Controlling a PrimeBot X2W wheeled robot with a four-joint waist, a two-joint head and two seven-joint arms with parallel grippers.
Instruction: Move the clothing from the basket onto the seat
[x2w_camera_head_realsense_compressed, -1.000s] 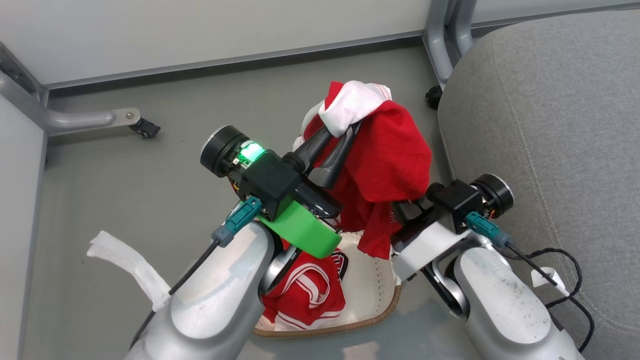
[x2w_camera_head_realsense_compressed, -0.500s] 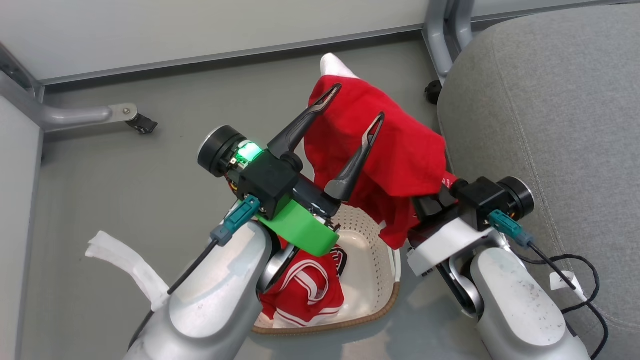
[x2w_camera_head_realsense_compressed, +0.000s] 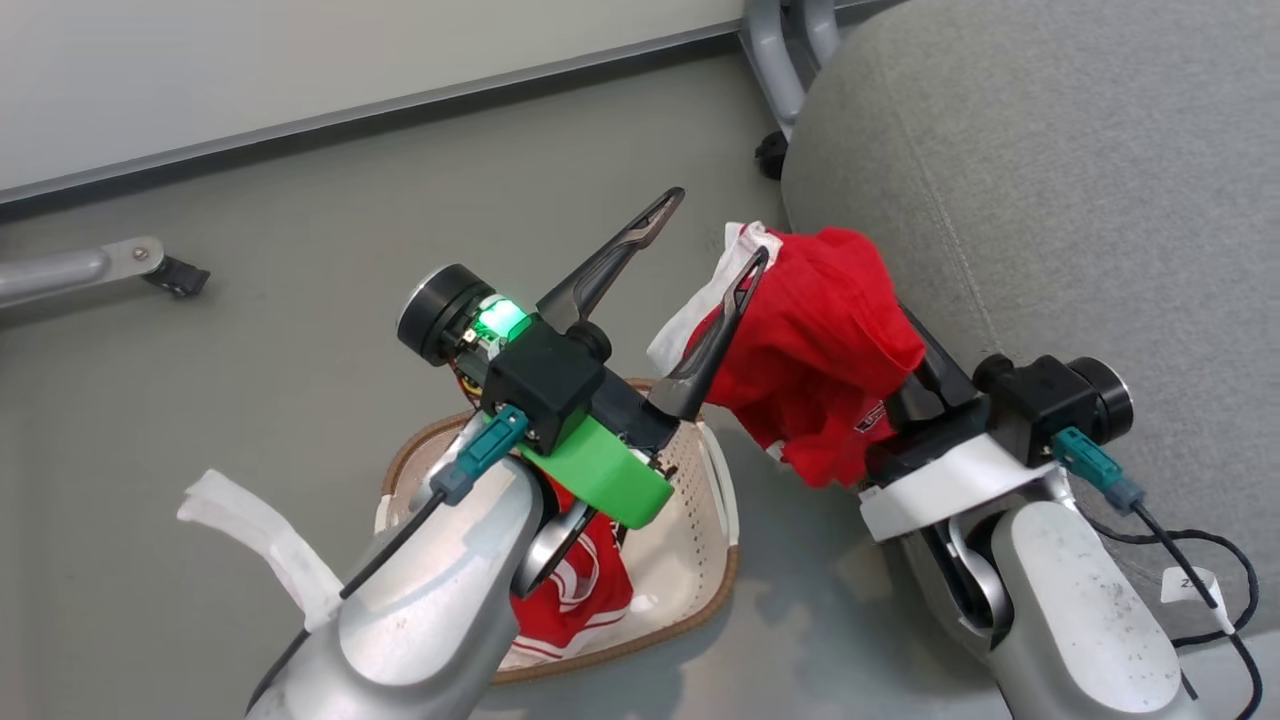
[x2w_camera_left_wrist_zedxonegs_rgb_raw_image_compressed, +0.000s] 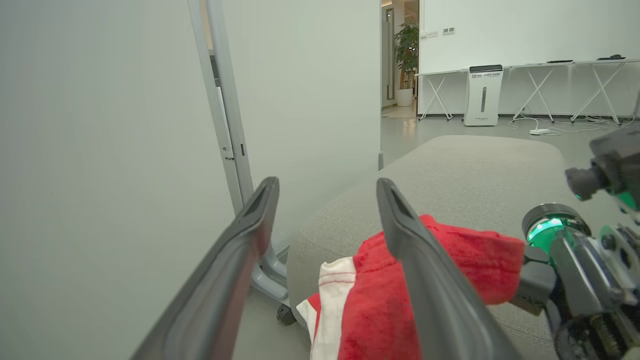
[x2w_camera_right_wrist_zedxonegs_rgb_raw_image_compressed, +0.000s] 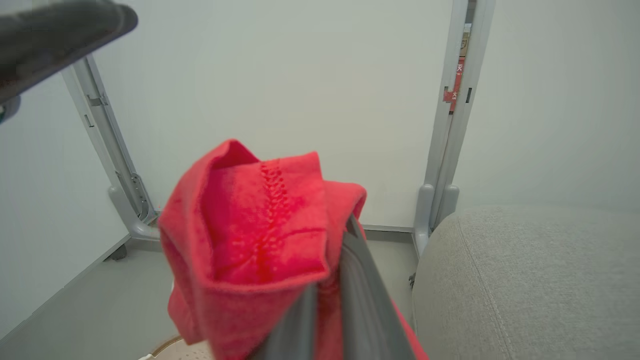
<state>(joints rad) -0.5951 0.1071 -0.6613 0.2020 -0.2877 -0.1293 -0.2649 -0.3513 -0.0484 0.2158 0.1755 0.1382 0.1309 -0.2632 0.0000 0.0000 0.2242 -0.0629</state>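
The left arm's pale forearm rises from the lower left of the head view and crosses above the basket (x2w_camera_head_realsense_compressed: 640, 645). Its wrist is angled so that the left end effector (x2w_camera_head_realsense_compressed: 718, 225) points up and to the right, toward the seat (x2w_camera_head_realsense_compressed: 1050, 180). Its two dark fingers are spread wide and released, with nothing between them. The finger nearer the seat lies across the white trim of the red garment (x2w_camera_head_realsense_compressed: 815, 340); I cannot tell whether it touches the cloth.

The right arm comes in from the lower right with its wrist turned up and to the left. The right end effector (x2w_camera_right_wrist_zedxonegs_rgb_raw_image_compressed: 336, 280) is clenched on that red garment, its fingers pressed close together and mostly buried in the folds. The garment hangs bunched from it above the floor (x2w_camera_head_realsense_compressed: 250, 380), between the basket and the seat and just beside the seat's rounded edge.

A second red garment with white stripes (x2w_camera_head_realsense_compressed: 575, 600) lies inside the basket, partly hidden under the left forearm. The basket stands on the floor near the seat.
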